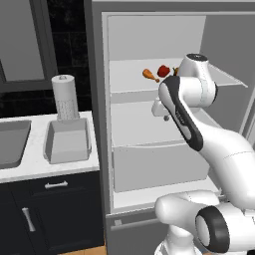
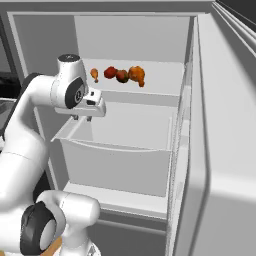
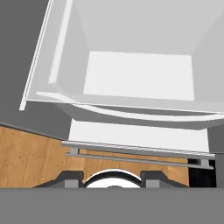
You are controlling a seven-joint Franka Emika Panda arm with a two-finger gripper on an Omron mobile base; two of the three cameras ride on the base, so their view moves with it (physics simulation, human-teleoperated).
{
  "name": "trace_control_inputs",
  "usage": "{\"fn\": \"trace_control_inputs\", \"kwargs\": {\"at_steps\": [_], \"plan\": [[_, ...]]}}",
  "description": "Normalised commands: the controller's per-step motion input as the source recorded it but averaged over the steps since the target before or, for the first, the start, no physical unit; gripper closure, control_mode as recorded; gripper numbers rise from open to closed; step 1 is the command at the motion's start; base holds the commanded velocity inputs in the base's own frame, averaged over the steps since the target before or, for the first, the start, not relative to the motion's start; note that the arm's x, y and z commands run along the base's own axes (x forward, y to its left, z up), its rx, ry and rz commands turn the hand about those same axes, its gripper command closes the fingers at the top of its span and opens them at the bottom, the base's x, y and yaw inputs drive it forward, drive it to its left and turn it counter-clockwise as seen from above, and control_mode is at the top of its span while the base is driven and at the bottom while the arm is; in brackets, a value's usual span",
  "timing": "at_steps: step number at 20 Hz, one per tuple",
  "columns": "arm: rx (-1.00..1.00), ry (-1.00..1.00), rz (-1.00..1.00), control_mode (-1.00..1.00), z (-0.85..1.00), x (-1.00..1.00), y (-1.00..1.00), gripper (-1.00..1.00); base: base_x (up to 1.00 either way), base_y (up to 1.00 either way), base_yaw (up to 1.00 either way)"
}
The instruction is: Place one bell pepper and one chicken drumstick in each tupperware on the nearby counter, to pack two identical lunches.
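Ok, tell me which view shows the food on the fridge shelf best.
The right base view: both chicken drumsticks and both bell peppers lie unobstructed on the shelf. In the left base view the arm partly covers them.

Left base view from behind-left, facing open fridge (image 1: 164, 124) and bench (image 1: 30, 159), right base view from behind-right, sharing fridge shelves, hand view close, looking down into drawer (image 3: 135, 74)
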Motion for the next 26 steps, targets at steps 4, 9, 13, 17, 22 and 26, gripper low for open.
{"fn": "trace_control_inputs", "kwargs": {"at_steps": [4,9,13,17,22,26], "plan": [[0.0,-0.01,0.0,-1.0,0.0,-0.41,0.0,-1.0,0.0,0.0,0.0],[0.0,-0.15,0.0,-1.0,0.02,-0.71,-0.04,-1.0,0.0,0.0,0.0],[0.01,-0.24,0.0,-1.0,0.49,-0.11,-0.09,-1.0,0.0,0.0,0.0],[0.0,-0.39,0.0,-1.0,0.68,0.0,-0.19,-1.0,0.0,0.0,0.0],[0.0,-0.21,-0.03,-1.0,0.49,0.11,-0.2,-1.0,0.0,0.0,0.0],[0.0,-0.06,-0.05,-1.0,0.49,0.29,-0.24,-1.0,0.0,0.0,0.0]]}}
